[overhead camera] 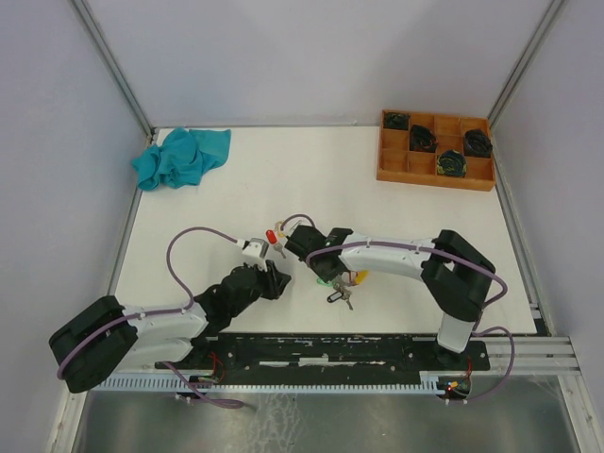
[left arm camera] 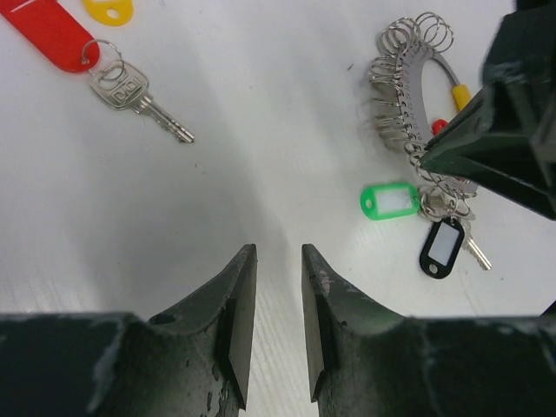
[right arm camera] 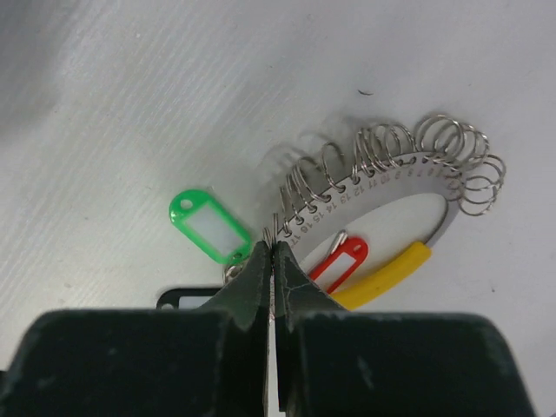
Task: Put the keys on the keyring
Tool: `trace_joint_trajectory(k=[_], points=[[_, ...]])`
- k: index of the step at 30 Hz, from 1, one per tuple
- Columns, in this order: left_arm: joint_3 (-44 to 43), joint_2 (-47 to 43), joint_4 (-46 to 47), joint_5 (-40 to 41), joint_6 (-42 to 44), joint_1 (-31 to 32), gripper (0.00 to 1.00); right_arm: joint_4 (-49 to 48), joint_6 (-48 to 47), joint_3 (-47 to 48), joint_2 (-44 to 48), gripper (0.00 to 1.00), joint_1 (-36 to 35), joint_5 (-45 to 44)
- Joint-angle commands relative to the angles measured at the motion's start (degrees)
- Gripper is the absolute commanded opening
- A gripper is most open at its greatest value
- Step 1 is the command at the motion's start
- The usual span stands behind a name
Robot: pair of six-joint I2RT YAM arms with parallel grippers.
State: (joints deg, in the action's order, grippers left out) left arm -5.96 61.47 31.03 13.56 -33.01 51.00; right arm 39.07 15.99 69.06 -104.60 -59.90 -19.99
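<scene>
So, R gripper [right arm camera: 272, 257] is pinched shut on a loop at the keyring [right arm camera: 395, 176] end, mid table [overhead camera: 236, 189]; L gripper [left arm camera: 278, 291] half open, empty. Hold firm, don't twist, while L fetches red-tag key [left arm camera: 130, 91]

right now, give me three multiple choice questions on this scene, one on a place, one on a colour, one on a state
1. Where is the cloth?
A) at the table's far left corner
B) in the tray
C) under the right arm

2. What colour is the tag on the key lying apart from the ring?
A) blue
B) red
C) white

3. How do the right jaws stand?
A) wide open
B) shut on the cloth
C) shut on the ring

Answers:
1 A, the top view shows it bunched in that corner.
2 B, the left wrist view shows a red tag on its loop.
3 C, the right wrist view shows them closed on the ring's edge.
</scene>
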Motion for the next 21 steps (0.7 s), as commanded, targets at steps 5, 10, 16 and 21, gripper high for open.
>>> trace_joint_trajectory(k=[5,10,16,21], points=[[-4.6,1.2,8.3,-5.6,3.3,-0.4,0.35,-7.8,-3.3,-5.4,15.1,0.01,0.8,2.1],[-5.9,0.9,11.7,-9.4,4.3,-0.7,0.36,-15.2,-4.1,-11.4,21.9,0.01,3.2,8.1],[-8.1,0.9,13.9,-12.7,6.1,-0.9,0.38,-23.2,-5.3,-17.0,28.1,0.01,8.0,19.4],[-10.9,-0.9,10.3,-15.0,10.4,-1.2,0.39,-28.1,-7.3,-20.6,31.3,0.00,14.4,31.7]])
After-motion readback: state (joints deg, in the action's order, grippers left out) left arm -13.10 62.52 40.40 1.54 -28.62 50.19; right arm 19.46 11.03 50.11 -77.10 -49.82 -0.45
